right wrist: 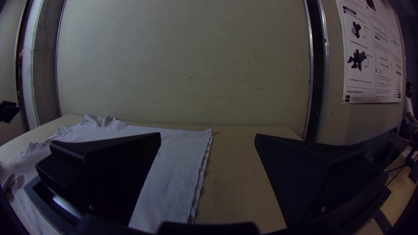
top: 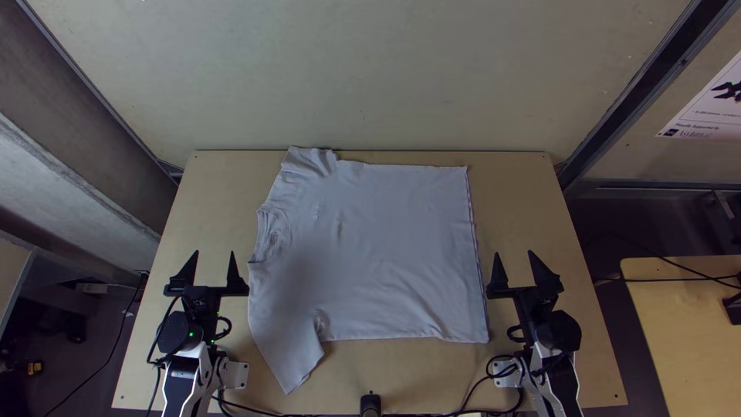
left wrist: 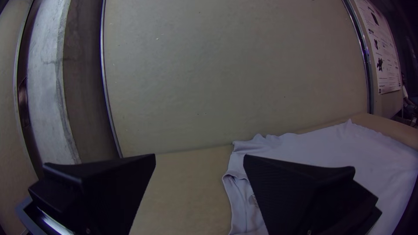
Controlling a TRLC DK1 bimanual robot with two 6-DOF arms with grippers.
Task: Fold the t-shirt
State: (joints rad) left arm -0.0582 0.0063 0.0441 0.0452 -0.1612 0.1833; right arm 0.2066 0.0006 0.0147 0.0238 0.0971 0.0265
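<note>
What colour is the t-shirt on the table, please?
Pale lilac-grey, without an overall pattern; the t-shirt shows best from above.

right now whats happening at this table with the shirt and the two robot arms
Nothing is being handled at this moment. The t-shirt lies spread on the wooden table, unfolded, its neckline toward the left arm and its hem toward the right. The left hand and right hand are both open and empty, one on each side of it.
</note>
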